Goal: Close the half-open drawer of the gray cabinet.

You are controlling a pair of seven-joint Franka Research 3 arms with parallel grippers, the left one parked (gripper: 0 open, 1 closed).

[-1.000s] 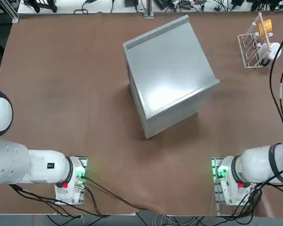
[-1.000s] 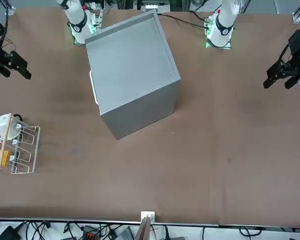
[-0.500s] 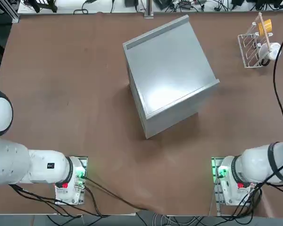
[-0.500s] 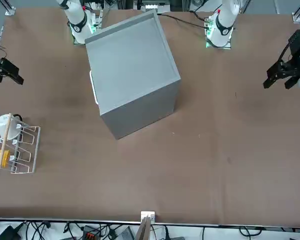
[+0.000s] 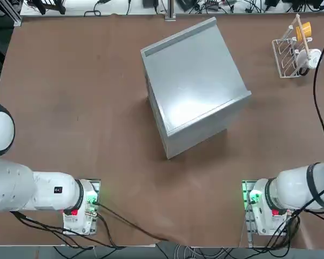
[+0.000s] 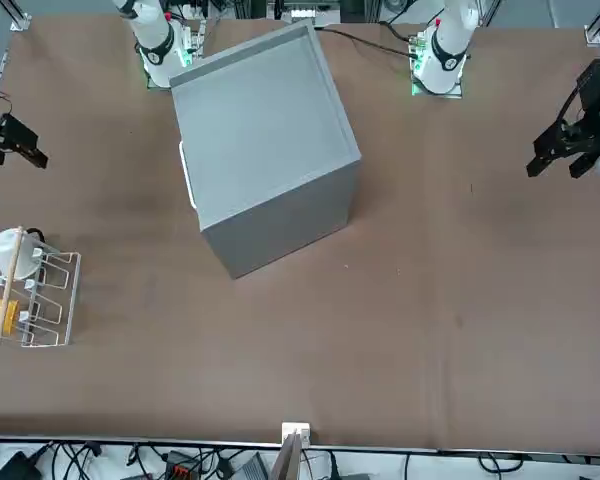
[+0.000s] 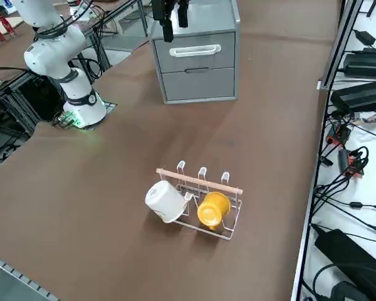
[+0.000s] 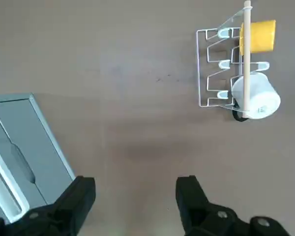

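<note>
On table: gray cabinet [image 5: 191,83] | drawer [image 7: 195,51] flush | claw [image 8: 135,189] spread

My right gripper [image 6: 2,143] sits half off the front view's edge, and overhead it's out of frame entirely. From my wrist, the gray cabinet [image 8: 19,147] is cut off at the edge, with only a corner showing. From the side, my fingers [image 7: 170,19] hang over the cabinet's top, just reaching the drawer [image 7: 195,52] front's top edge. The cabinet's top is cropped there.
</note>
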